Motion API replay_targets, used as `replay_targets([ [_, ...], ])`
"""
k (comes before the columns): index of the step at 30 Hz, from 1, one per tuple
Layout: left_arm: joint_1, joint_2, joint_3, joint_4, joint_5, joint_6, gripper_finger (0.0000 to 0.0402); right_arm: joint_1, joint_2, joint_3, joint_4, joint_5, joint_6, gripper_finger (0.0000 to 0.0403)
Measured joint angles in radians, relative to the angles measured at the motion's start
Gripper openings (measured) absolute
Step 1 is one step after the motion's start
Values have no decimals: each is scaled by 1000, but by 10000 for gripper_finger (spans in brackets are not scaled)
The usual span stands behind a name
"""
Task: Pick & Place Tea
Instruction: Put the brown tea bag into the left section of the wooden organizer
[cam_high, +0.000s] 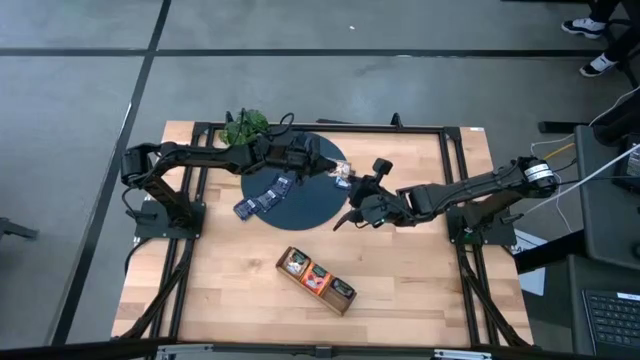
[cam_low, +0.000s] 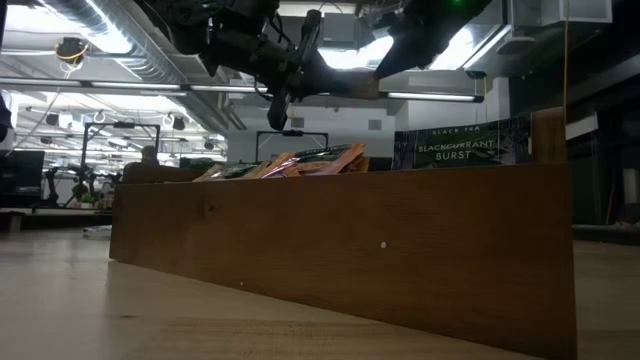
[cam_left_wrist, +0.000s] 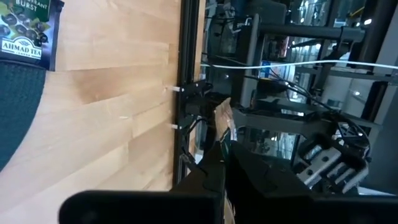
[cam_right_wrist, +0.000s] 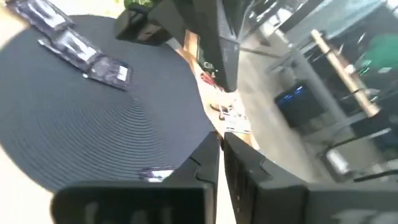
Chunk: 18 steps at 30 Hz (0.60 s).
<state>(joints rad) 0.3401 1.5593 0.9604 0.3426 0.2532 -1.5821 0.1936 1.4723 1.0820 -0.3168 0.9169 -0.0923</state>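
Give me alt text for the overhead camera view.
Two dark robot arms meet over a dark round mat on a wooden table; blue tea sachets lie on the mat, and a wooden tray sits nearer the front.

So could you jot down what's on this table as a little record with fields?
surface: wooden table
mat: dark round mat, centre back
tea on mat: blue tea sachets on its left part
tray: wooden tray holding sachets, in front of the mat
plant: leafy green plant at the back edge
left end effector: shut, over the mat's right part
right end effector: at the mat's right edge
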Motion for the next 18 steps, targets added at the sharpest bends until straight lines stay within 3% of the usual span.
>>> replay_targets([
  [5, 1, 0, 0, -2, 3, 33, 5, 0, 0, 0, -13, -98, 177, 52],
  [12, 10, 0, 0, -3, 23, 112, 3, 12, -11, 0, -73, -385, 502, 98],
  [18, 16, 0, 0, -2, 205, 351, 3, 31, -60, 0, -65, -649, 818, 123],
])
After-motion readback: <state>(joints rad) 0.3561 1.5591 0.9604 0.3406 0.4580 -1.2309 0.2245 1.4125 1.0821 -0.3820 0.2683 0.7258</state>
